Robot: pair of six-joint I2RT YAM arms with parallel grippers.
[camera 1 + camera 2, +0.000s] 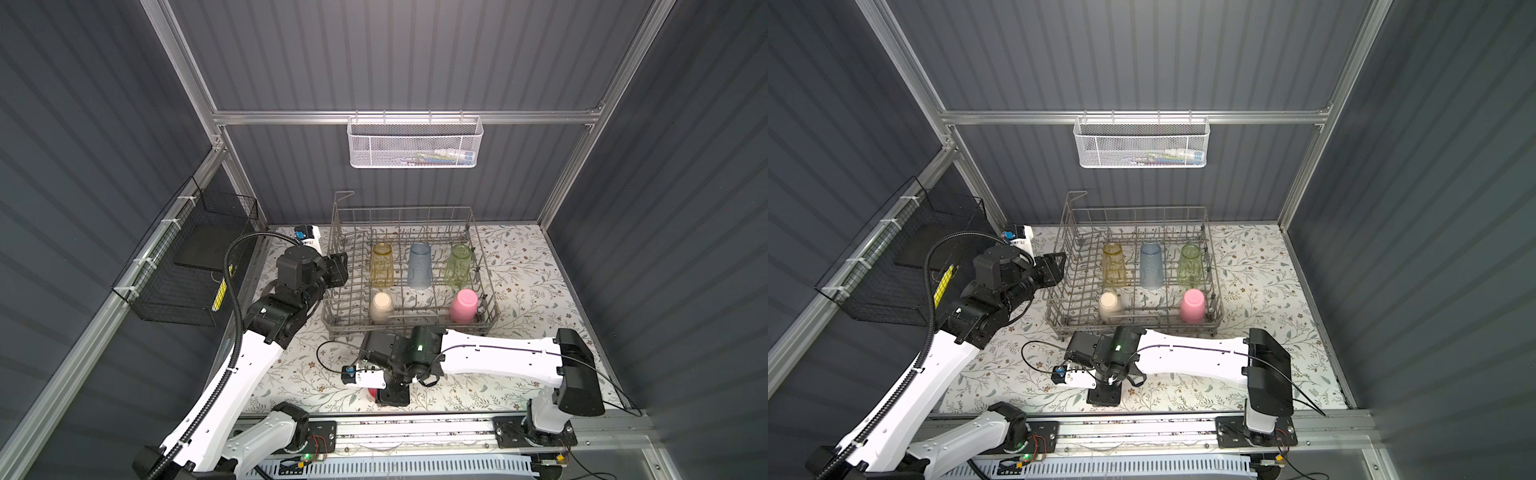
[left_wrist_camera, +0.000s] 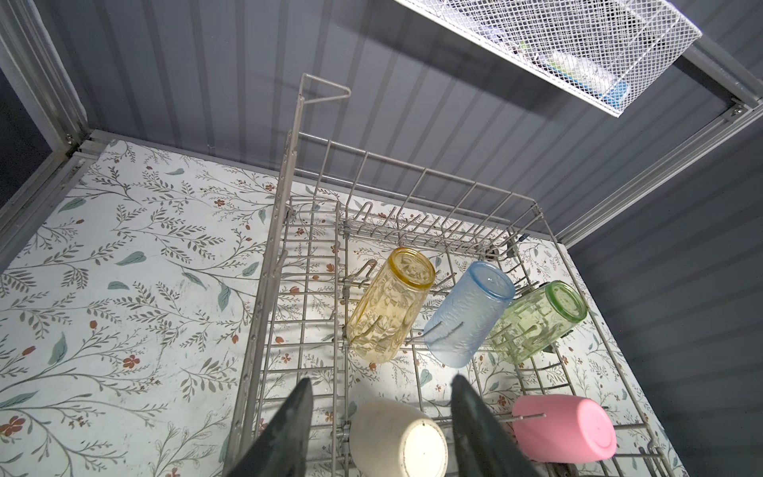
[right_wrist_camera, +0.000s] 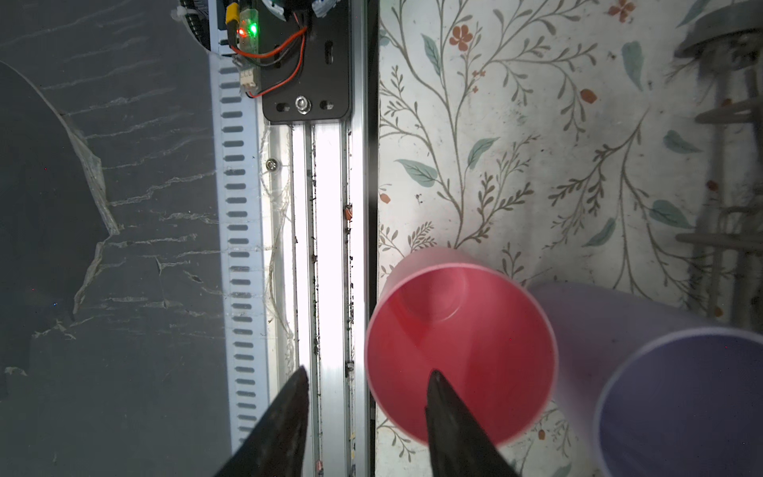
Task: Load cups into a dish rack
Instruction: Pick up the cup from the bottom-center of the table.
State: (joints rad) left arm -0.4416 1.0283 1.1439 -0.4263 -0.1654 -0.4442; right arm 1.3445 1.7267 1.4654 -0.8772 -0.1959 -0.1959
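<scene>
**Cups (image 1: 1151, 266): five racked, two loose**

Amber cup (image 1: 381, 266), blue cup (image 1: 419, 266), green cup (image 1: 458, 266), beige cup (image 1: 381, 306) and pink cup (image 1: 462, 305) sat upturned in the dish rack (image 1: 403, 220), mid-frame. Lower centre, the right hand (image 3: 367, 373) gaped across the rim of a second pink cup (image 1: 371, 394), lilac cup (image 3: 677, 371) beside it. The left hand (image 2: 382, 380) was open, empty.

Straddled wall of pink cup (image 3: 460, 347) with parted right gripper (image 3: 368, 371), one finger (image 3: 454, 421) inside, lilac cup (image 3: 660, 371) just beside.

Floral-papered table (image 1: 540, 291) under dish rack (image 1: 469, 326), pink cup (image 3: 458, 330), seemingly lilac cup (image 3: 681, 396).
</scene>
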